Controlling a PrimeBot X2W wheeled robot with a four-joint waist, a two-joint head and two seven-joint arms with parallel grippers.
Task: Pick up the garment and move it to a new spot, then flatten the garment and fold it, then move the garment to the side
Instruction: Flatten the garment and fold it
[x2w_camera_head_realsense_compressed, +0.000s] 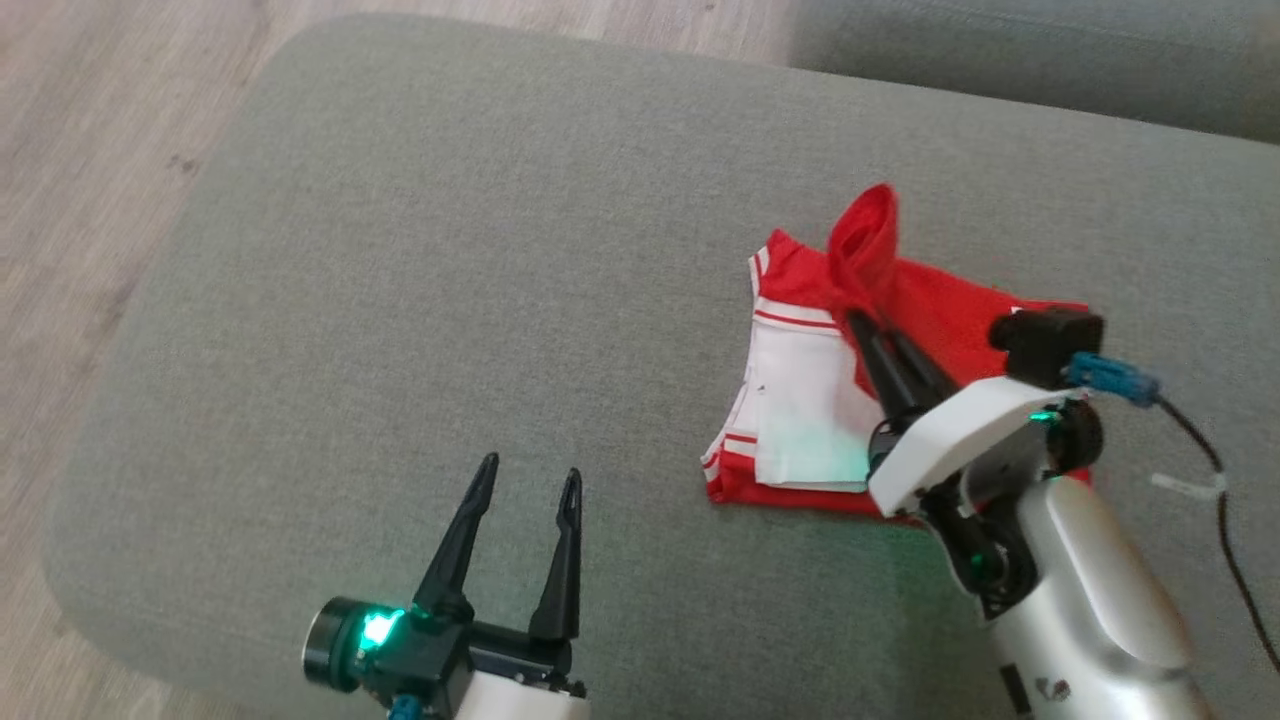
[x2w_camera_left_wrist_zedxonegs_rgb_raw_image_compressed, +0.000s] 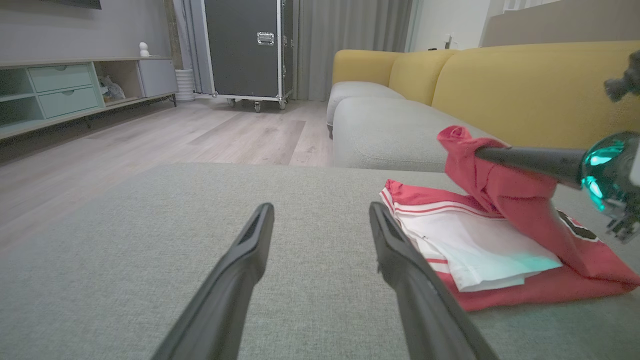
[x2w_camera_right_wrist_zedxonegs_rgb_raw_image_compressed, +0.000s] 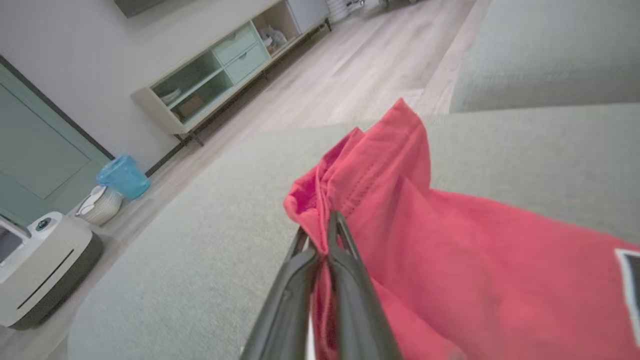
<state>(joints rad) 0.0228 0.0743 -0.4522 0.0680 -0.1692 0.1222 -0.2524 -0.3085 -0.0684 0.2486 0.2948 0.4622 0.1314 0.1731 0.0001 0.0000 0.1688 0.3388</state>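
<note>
1. Work surface. A large grey-green upholstered seat cushion (x2w_camera_head_realsense_compressed: 400, 250) with rounded corners carries the work. Pale wood-plank floor (x2w_camera_head_realsense_compressed: 80, 120) lies beyond its left edge.

2. Task item. The red and white fabric garment (x2w_camera_head_realsense_compressed: 800, 400) lies on the right part of the cushion, well apart from the cushion's left edge. It is partly folded: a white panel with red stripes faces up on its left side, over a red layer that lies flat on the cushion. One red flap (x2w_camera_head_realsense_compressed: 868, 235) is raised above the flat part and stands up in a bunched peak.

3. Right gripper (x2w_camera_head_realsense_compressed: 858, 325). The two long dark fingers are clenched together on the raised red flap. In the right wrist view the cloth is pinched between the fingers and spills out above and to the right of them. The pale forearm crosses over the lower right part of the garment.

4. Left gripper (x2w_camera_head_realsense_compressed: 530, 470). The jaws are released and spread wide, with nothing between them. The gripper hangs above bare cushion, left of the garment and apart from it.

5. Surroundings. The left wrist view shows a yellow sofa backrest (x2w_camera_left_wrist_zedxonegs_rgb_raw_image_compressed: 525, 85) behind the garment and a black wheeled transport case (x2w_camera_left_wrist_zedxonegs_rgb_raw_image_compressed: 245, 45) at the far wall.
</note>
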